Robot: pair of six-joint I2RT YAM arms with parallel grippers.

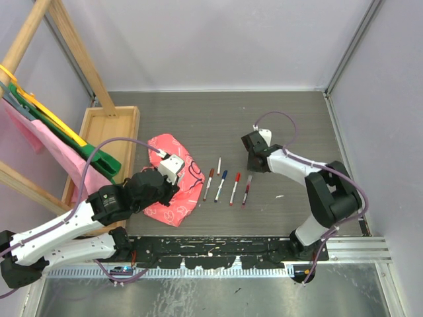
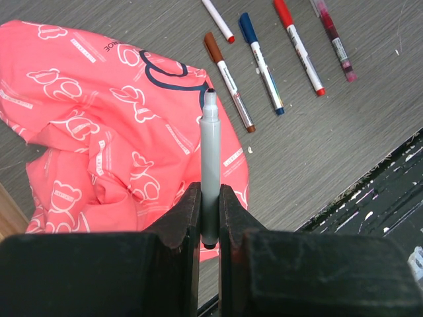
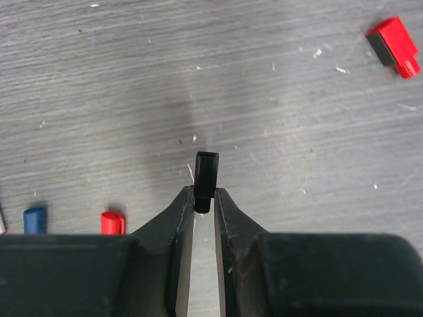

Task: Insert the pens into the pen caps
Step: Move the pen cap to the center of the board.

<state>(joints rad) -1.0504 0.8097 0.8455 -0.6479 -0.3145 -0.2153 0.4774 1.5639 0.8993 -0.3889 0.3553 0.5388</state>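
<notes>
Grey pen: was clamped by its rear end in the left pincer. The barrel ran straight out ahead and the bare black tip was farthest away.
Left pincer state: closed tight on the grey pen, with only the barrel's width between the jaws.
Pink cloth: lay crumpled below and to the left of the left pincer, under most of the held barrel.
Brown-capped pen: lay on the table just ahead of the held tip and slightly to the right, without touching it.
Blue-capped pen, red-capped pen, dark red pen: lay in that order further right of the brown one, roughly parallel and apart from each other.
Short white pen: lay farthest ahead of the left pincer, red tip showing, its far end cut off by the frame.
Black cap: was pinched at its near end by the right pincer and jutted straight ahead of the fingertips.
Right pincer state: closed down on the black cap, jaws nearly meeting.
Red cap: lay alone on the table, well ahead and to the right of the right pincer.
Blue cap end, red cap end: sat low at the right pincer's left side, cut off by its body. Whether pens sat in them could not be told.
</notes>
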